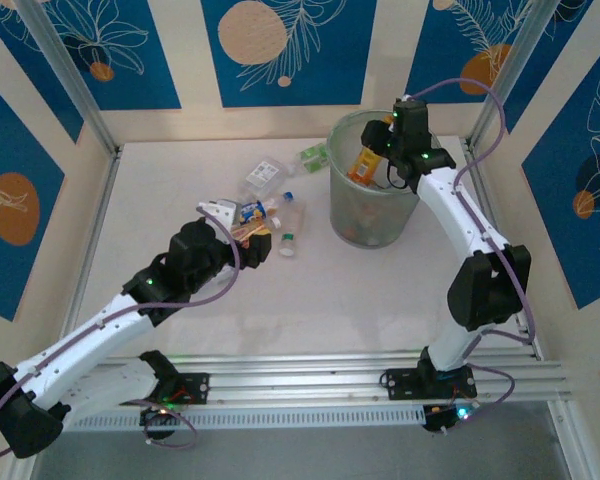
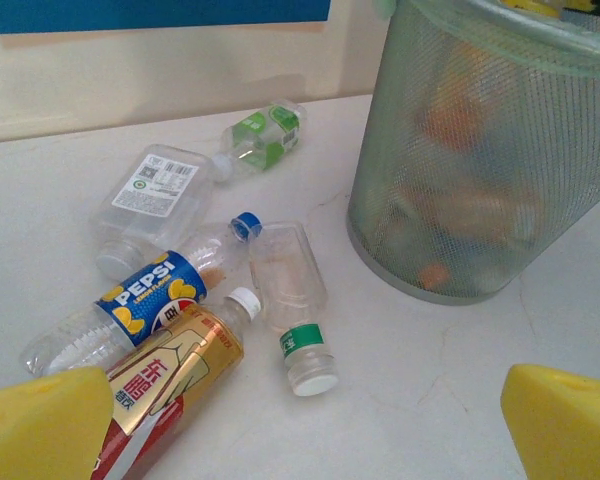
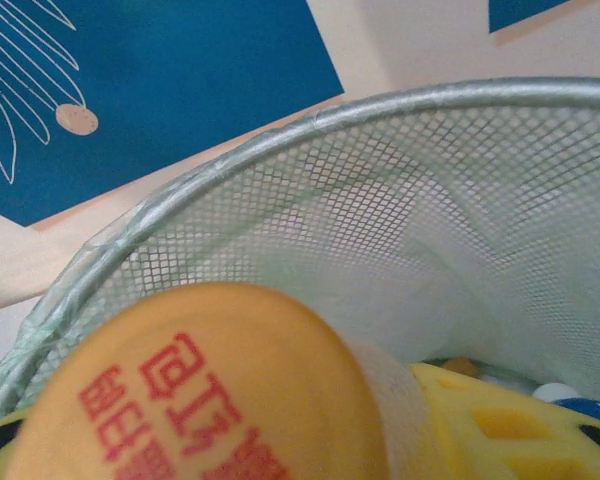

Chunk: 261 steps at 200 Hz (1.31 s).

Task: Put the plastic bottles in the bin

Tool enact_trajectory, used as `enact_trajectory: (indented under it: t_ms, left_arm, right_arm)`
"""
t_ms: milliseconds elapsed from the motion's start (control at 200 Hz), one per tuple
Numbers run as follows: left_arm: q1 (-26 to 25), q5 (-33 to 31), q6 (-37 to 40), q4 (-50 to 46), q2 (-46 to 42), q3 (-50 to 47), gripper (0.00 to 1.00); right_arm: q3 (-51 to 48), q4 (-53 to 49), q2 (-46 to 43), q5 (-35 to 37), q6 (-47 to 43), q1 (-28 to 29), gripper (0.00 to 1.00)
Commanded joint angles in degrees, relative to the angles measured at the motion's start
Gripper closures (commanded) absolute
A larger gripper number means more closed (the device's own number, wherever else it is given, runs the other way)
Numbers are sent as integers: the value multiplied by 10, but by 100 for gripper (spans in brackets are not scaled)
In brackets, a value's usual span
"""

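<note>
Left gripper (image 2: 300, 440): yellow fingers (image 2: 40, 425) spread to the full, nothing held; hangs just short of loose clear plastic bottles (image 1: 265, 210) on white table (image 1: 310, 310). Nearest: gold-and-red-labelled clear bottle (image 2: 170, 375), white cap, flat on its side, just ahead and left of centre between the fingers, long axis slanting from near-left to far-right. Alongside, roughly parallel: blue-labelled bottle (image 2: 145, 295), blue cap; to the right, short green-banded bottle (image 2: 306, 358). Tall round pale grey-green mesh bin (image 2: 460, 170): upright, right of the heap, well apart from the left fingers, several bottles inside. Right gripper (image 1: 375, 165): closed on orange-labelled bottle (image 3: 200, 390), held over the bin's mouth, within the rim; release alone probably enough. Left arm judged the nearer to the loose bottles.
</note>
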Motion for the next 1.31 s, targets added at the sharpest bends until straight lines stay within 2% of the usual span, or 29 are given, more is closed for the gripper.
enact_trajectory:
  t_ms: [0, 370, 565, 795, 975, 1060, 1145, 1240, 1300]
  left_arm:
    - [-4, -12, -7, -3, -8, -9, 1]
    - [-3, -16, -4, -5, -11, -10, 1]
    - [-4, -14, -4, -9, -13, -10, 1]
    - [-3, -17, -2, -15, -15, -8, 0]
    - [-4, -18, 0, -16, -18, -8, 1]
    - [-4, -20, 0, -15, -19, -10, 1]
    - [-4, -18, -1, -13, -19, -11, 1]
    - [-3, -18, -1, -15, -20, -10, 0]
    - [-4, -17, 0, -15, -21, -9, 1]
  right_arm:
    - [6, 17, 26, -7, 20, 1, 51]
    - [21, -11, 84, -10, 29, 8, 47]
    - [36, -29, 112, 21, 30, 12, 46]
    - [68, -53, 126, 54, 22, 14, 31]
    - [68, -24, 98, 73, -5, 14, 33]
    - [51, 5, 78, 83, -17, 17, 46]
    - [41, 18, 67, 94, -21, 17, 49]
    - [48, 5, 67, 113, -24, 17, 29]
    - [46, 2, 67, 117, -26, 17, 23]
